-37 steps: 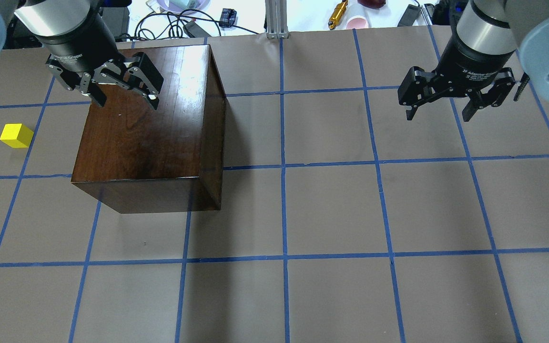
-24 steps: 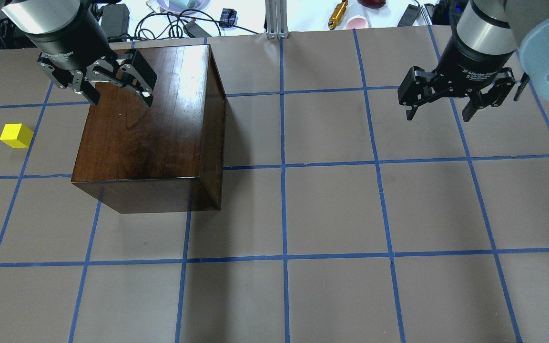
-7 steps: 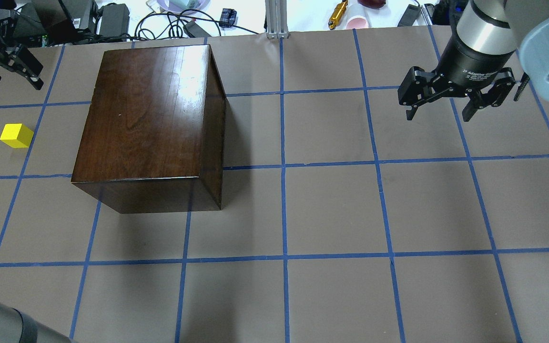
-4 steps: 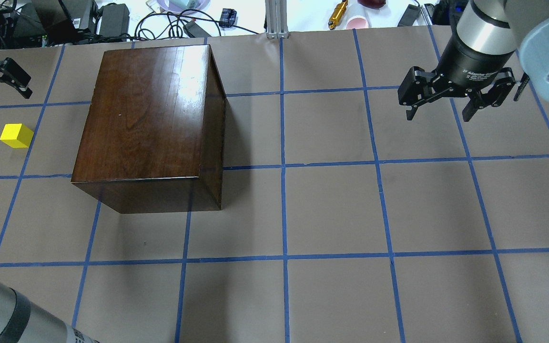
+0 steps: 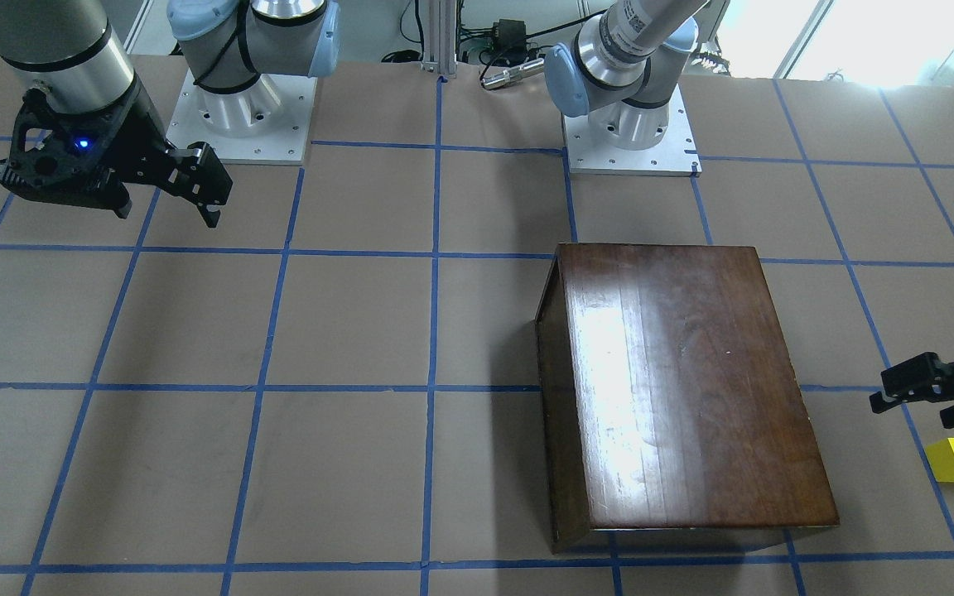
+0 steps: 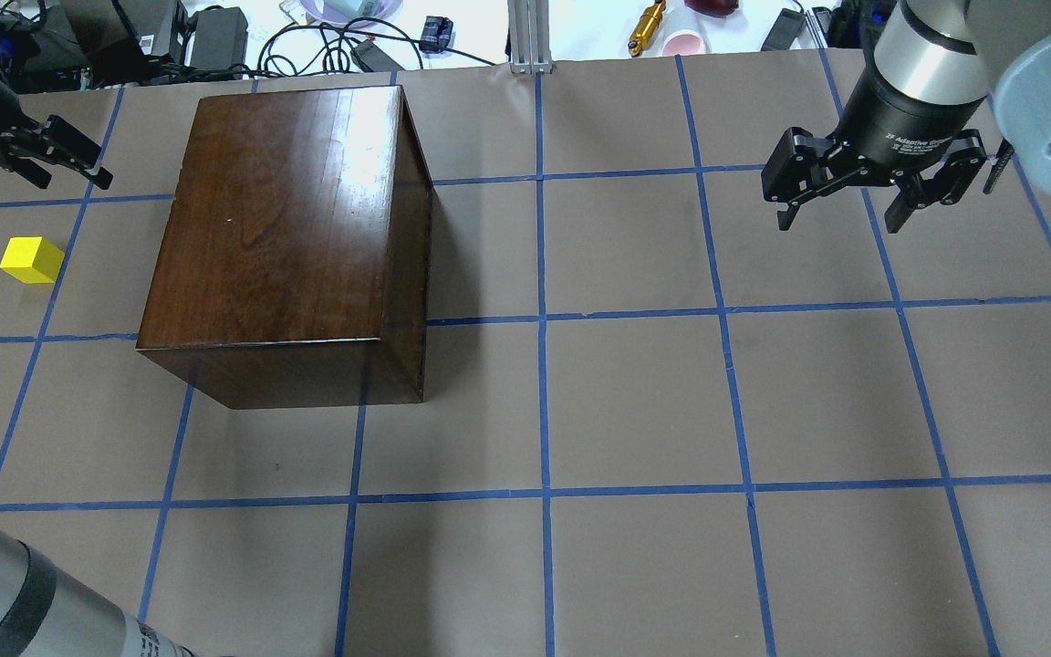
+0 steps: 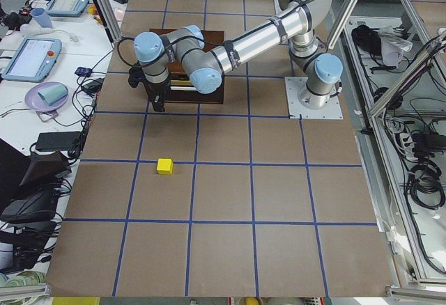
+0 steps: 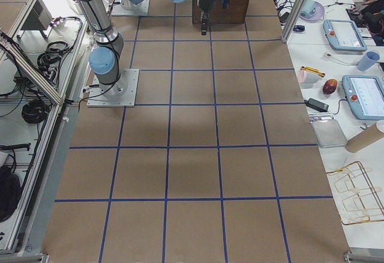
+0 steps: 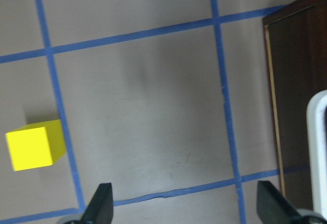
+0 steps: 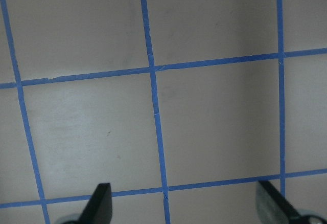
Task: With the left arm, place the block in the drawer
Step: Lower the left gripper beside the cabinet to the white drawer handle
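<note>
Yellow on the brown worktop (image 6: pixel 635 401), the block (image 6: pixel 31 260) sits at the left middle of the overhead frame, well apart from the cabinet (image 6: pixel 279 228). The left gripper (image 6: pixel 67 173) hangs just up and right of it, jaws apart and empty. In the wrist view the block lies lower left, outside the fingers' span, but we judge a shift right, toward the cabinet, comes first. The right gripper (image 6: pixel 840 219), also apart, is far off. We see no drawer pulled out.

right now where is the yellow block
In the overhead view the block sits at the far left of the table, apart from the wooden cabinet to its right. The open left claw hovers just beyond it.
</note>
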